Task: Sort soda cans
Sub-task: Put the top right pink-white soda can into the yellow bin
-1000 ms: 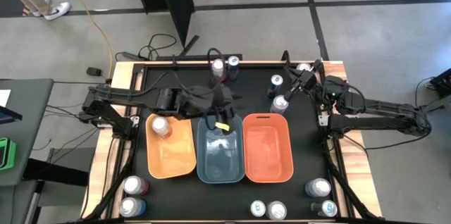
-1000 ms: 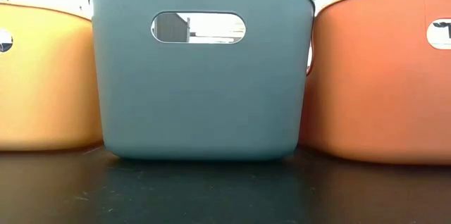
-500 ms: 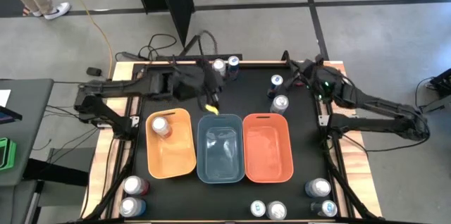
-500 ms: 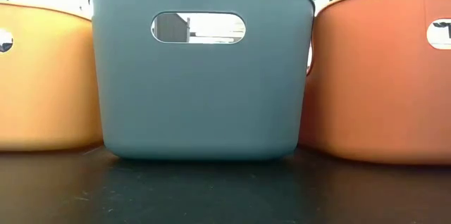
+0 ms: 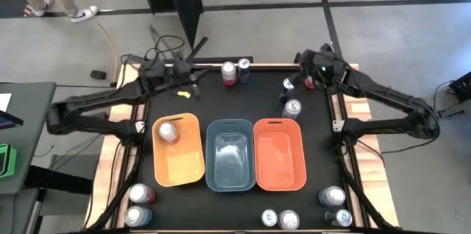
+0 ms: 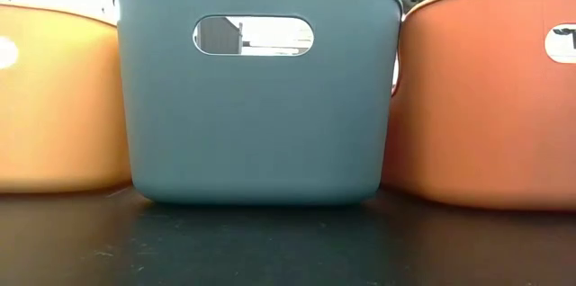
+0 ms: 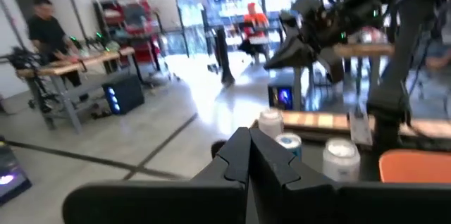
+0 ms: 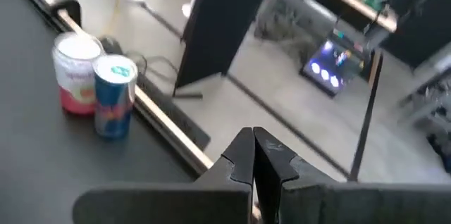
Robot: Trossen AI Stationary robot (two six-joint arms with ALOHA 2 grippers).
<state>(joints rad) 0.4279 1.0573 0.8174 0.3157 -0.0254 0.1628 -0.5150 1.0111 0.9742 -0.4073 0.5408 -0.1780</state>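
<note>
From above, the left gripper [image 5: 185, 90] hangs over the far left tabletop [image 5: 261, 98]; the right gripper [image 5: 305, 79] sits at the far right edge. One can [image 5: 168, 132] stands in the orange bin [image 5: 179, 166]; other cans ring the tabletop.

Left wrist: jaws together, empty.

Right wrist: jaws together, red can [image 8: 76, 72] beside blue can [image 8: 115, 96].
</note>
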